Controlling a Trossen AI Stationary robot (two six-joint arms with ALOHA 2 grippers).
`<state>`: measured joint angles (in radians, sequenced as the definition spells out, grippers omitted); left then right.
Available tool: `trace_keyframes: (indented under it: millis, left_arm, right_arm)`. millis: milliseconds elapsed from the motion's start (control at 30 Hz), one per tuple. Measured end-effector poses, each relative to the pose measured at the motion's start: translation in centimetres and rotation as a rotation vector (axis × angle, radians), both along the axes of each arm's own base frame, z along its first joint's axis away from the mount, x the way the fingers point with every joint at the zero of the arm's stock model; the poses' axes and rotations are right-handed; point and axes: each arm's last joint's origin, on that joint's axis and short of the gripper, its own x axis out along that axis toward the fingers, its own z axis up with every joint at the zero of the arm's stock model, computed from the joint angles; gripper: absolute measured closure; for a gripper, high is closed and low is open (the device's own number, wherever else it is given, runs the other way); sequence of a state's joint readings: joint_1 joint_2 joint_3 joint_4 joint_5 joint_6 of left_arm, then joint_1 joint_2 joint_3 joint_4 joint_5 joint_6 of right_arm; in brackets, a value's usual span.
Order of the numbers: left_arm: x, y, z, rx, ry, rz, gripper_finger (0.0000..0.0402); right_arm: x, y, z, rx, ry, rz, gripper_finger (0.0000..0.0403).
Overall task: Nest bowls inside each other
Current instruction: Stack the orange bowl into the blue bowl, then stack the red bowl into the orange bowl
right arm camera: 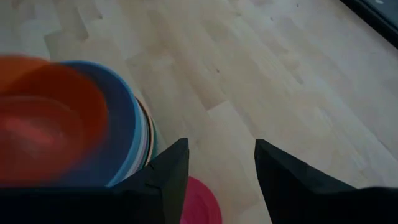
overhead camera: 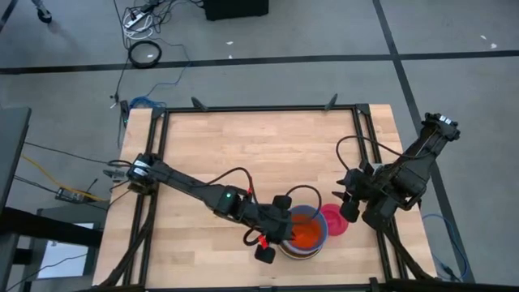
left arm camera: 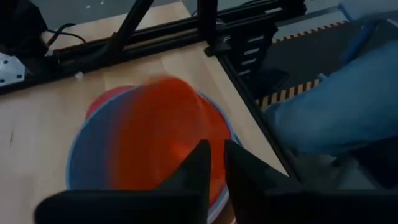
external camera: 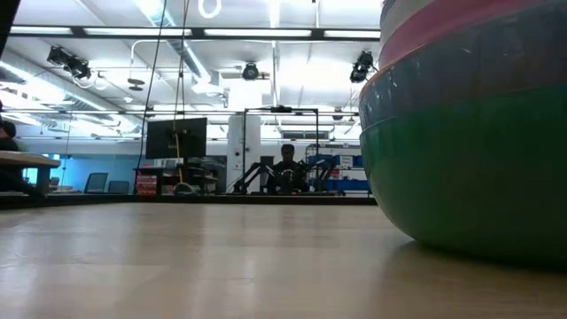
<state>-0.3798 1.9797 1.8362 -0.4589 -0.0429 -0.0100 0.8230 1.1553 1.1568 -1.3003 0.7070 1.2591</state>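
High view, stack: we see the nested bowls (overhead camera: 304,237) near the table's (overhead camera: 243,146) front edge, a tan rim outermost from above and an orange-red bowl (overhead camera: 306,235) innermost.
High view, left gripper: the left gripper (overhead camera: 272,242) sits at the stack's rim, on the side away from the right arm; we cannot tell from above how its fingers stand.
High view, right gripper: the right gripper (overhead camera: 347,204) hangs just beyond the stack's other side, with a pink bowl (overhead camera: 333,220) lying on the wood between it and the stack, right beside the stack.
Low view, stack: we look level across the table at the stack's outer wall (external camera: 469,133), green lowest, a bluish band above it, pink above that. No gripper shows here.
Low view, room: a person (external camera: 285,168) sits far behind the table, near a dark monitor (external camera: 176,138).
Left wrist view, left gripper: our left claw's fingers (left arm camera: 199,171) stand a narrow slit apart, with nothing seen clamped between them; the orange-red bowl (left arm camera: 165,134) lies directly ahead of the tips, inside a blue bowl (left arm camera: 93,152).
Left wrist view, surroundings: past the table's black frame (left arm camera: 242,37), something in blue cloth (left arm camera: 336,106) shows.
Right wrist view, right gripper: our right claw's fingers (right arm camera: 283,171) stand wide apart and empty over bare wood.
Right wrist view, bowls: the stack (right arm camera: 68,118) lies off to one side of the claw, and the pink bowl (right arm camera: 202,202) shows close by one finger.
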Motion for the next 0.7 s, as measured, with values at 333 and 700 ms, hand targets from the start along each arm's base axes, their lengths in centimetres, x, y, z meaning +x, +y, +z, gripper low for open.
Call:
trace_keyframes:
  millis: [333, 700]
  left_arm:
    - [-0.9, 0.1, 0.3, -0.02, 0.073, 0.02, 0.0305]
    - [-6.2, 2.2, 2.3, 0.13, 0.279, 0.378, 0.0306]
  right_arm:
    - [-0.4, 0.4, -0.6, 0.161, 0.148, 0.009, 0.0231]
    - [-2.0, 0.9, -7.6, 0.264, 0.367, -0.102, 0.0231]
